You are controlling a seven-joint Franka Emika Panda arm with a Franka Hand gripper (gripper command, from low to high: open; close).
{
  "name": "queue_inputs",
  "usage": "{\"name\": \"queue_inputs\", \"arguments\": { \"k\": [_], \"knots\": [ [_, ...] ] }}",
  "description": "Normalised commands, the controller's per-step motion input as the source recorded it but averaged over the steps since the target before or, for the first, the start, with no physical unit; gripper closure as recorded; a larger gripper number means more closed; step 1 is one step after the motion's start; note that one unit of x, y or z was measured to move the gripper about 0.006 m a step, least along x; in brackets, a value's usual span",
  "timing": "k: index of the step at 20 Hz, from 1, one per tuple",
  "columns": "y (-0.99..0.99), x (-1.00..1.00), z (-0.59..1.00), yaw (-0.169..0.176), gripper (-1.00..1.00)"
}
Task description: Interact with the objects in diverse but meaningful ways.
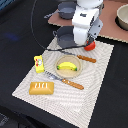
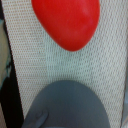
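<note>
A white Franka arm hangs low over the far edge of a striped pale cloth mat (image 1: 75,70) on a dark table (image 1: 15,30). The gripper (image 1: 86,44) sits at the mat's 1 o'clock corner, beside a round red toy tomato (image 1: 90,47) whose edge peeks out from under the arm on the exterior view's right. In that view the arm's body hides the fingers, so whether they are apart or together cannot be told.

The wrist view fills in what the exterior view hides: the tomato (image 2: 66,22) lies on the mat's weave (image 2: 60,62), glossy and whole, with the rounded grey-blue rim of a pot (image 2: 67,105) close to it but apart. No fingertips show there either.

The exterior view alone shows the rest. A grey-blue toy pot (image 1: 64,36) rests at the mat's 12 o'clock edge, a second one (image 1: 66,10) farther back on a brown board. At the mat's centre a yellow banana (image 1: 68,66) lies in a pale round plate (image 1: 58,71). A yellow packet with red print (image 1: 39,63) sits at 9 o'clock, a golden-brown bread loaf (image 1: 41,88) at 7 o'clock. A wooden-handled knife (image 1: 82,58) lies just beyond the plate, a wooden-handled fork (image 1: 65,80) just before it.
</note>
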Motion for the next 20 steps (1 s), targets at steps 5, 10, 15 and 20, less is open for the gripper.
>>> {"name": "queue_inputs", "arguments": {
  "k": [5, 10, 15, 20],
  "knots": [
    [0.25, 0.42, -0.05, 0.0, -1.0],
    [0.23, 0.5, -0.02, -0.018, -1.0],
    [0.16, 0.55, -0.02, -0.043, -1.0],
    [0.17, 0.57, -0.01, -0.062, -1.0]
  ]
}}
